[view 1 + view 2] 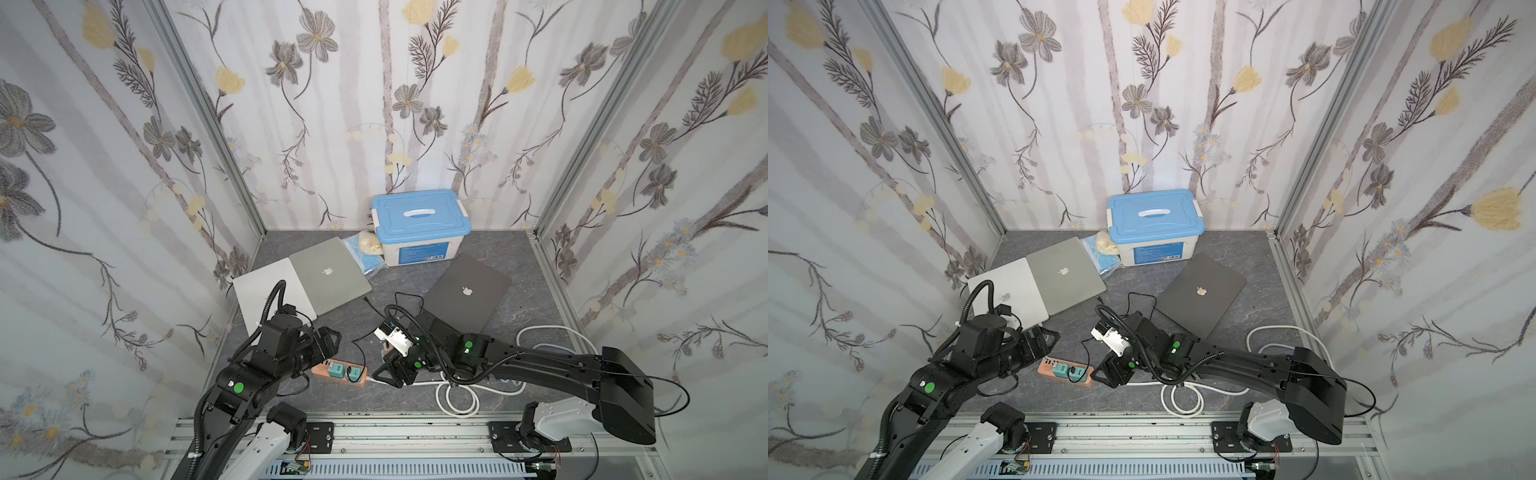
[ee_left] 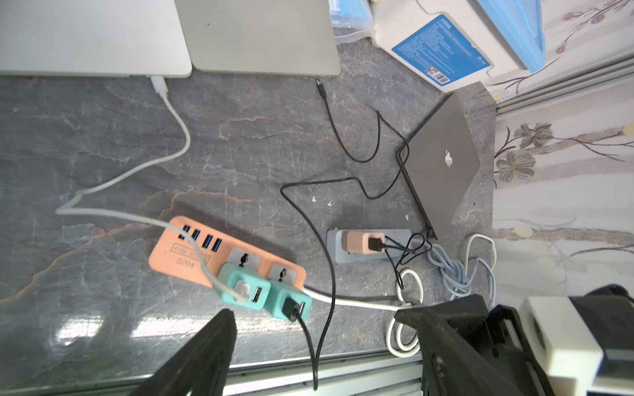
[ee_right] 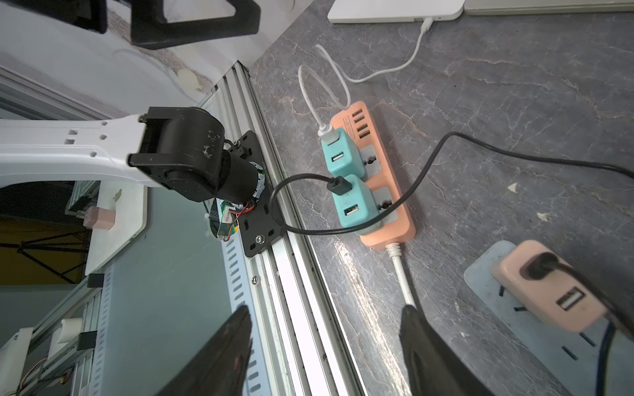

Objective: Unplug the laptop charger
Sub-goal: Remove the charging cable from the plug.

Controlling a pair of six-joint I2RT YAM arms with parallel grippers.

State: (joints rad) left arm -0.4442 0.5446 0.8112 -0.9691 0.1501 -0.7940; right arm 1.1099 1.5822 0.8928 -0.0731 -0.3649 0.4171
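Right wrist view: right gripper point(image 3: 326, 310) spread wide, empty, just beside orange power strip point(image 3: 399, 223). Left gripper point(image 2: 315, 317) likewise wide apart, holding nothing, near same strip. Plugged into strip: teal charger point(image 3: 339, 156) feeding white cable point(image 2: 180, 116) into white laptop point(image 2: 92, 34); second teal charger point(image 3: 355, 205) with black cable point(image 3: 514, 155), far end loose beside silver laptop point(image 2: 260, 34). Farther: pink charger point(image 2: 360, 242), dark laptop point(image 2: 442, 171), blue-lidded box point(image 1: 419, 216).
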